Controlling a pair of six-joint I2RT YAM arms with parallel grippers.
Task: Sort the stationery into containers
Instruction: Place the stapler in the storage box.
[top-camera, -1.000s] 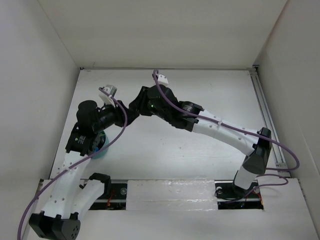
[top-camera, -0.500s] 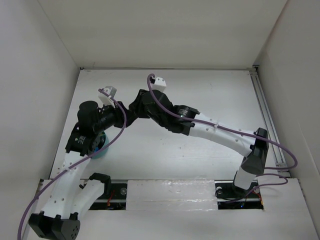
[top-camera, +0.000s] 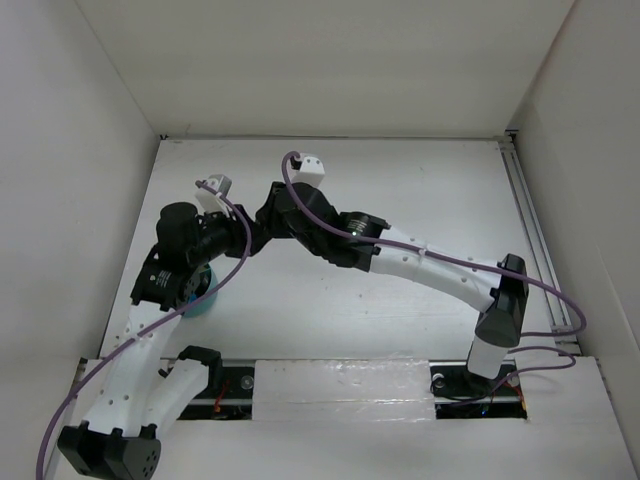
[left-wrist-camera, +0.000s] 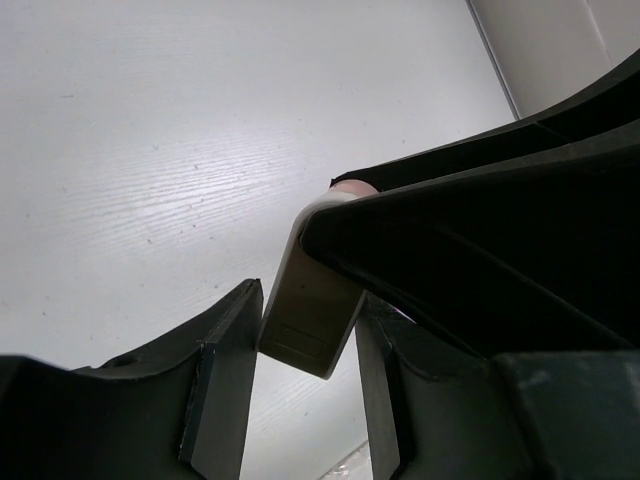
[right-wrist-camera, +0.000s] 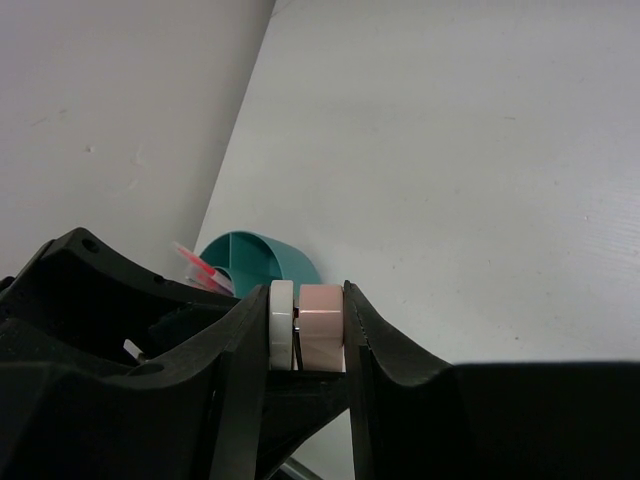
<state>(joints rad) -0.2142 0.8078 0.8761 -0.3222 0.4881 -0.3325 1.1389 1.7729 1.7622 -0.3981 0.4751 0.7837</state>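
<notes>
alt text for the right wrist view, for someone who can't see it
The right gripper is clamped on a pink-and-white eraser, seen close up from behind its black fingers. Past it a teal cup stands on the white table near a wall, with something red-pink showing at its left side.

The right claw (right-wrist-camera: 307, 335) pinches a pink-and-white eraser (right-wrist-camera: 322, 325); behind it a teal cup (right-wrist-camera: 262, 258) stands on the white counter (right-wrist-camera: 450, 150).
</notes>
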